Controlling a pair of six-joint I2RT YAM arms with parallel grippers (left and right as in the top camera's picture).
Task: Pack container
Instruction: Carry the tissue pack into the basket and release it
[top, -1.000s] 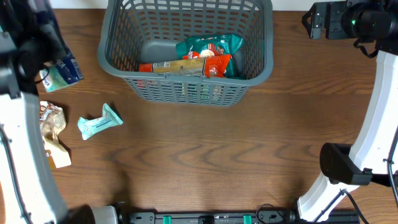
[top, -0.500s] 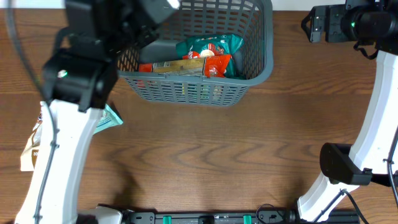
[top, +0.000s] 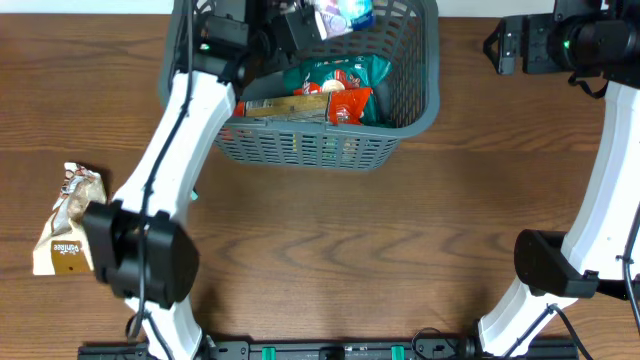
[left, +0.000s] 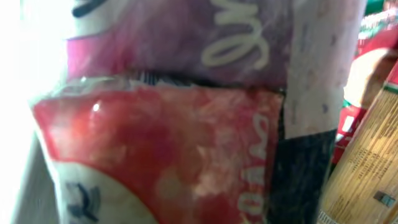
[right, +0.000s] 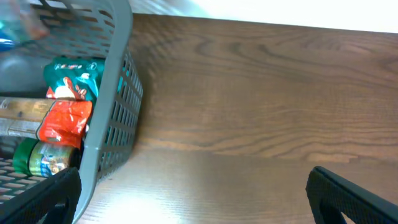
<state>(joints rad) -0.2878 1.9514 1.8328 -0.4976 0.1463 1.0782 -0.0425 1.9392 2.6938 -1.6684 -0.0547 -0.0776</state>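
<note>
The container (top: 300, 145), a dark grey slotted basket, stands at the back centre of the table. Inside it lie a teal packet (top: 345, 72), a red packet (top: 347, 104) and a tan box (top: 285, 105). My left gripper (top: 318, 20) hangs over the basket's far side, shut on a white, pink and light-blue snack packet (top: 342, 12). That packet (left: 161, 143) fills the left wrist view and hides the fingers. My right gripper (right: 196, 208) is open and holds nothing, high over bare wood to the right of the basket (right: 115, 93).
A beige crumpled packet (top: 65, 220) lies near the table's left edge. My left arm (top: 170, 150) slants from the front left up to the basket and covers the table beneath it. The right arm's white link (top: 610, 200) stands along the right side.
My left arm has swung from the table's left side to above the basket, carrying the snack packet. It now covers the teal packet on the table. The right arm has not moved.
</note>
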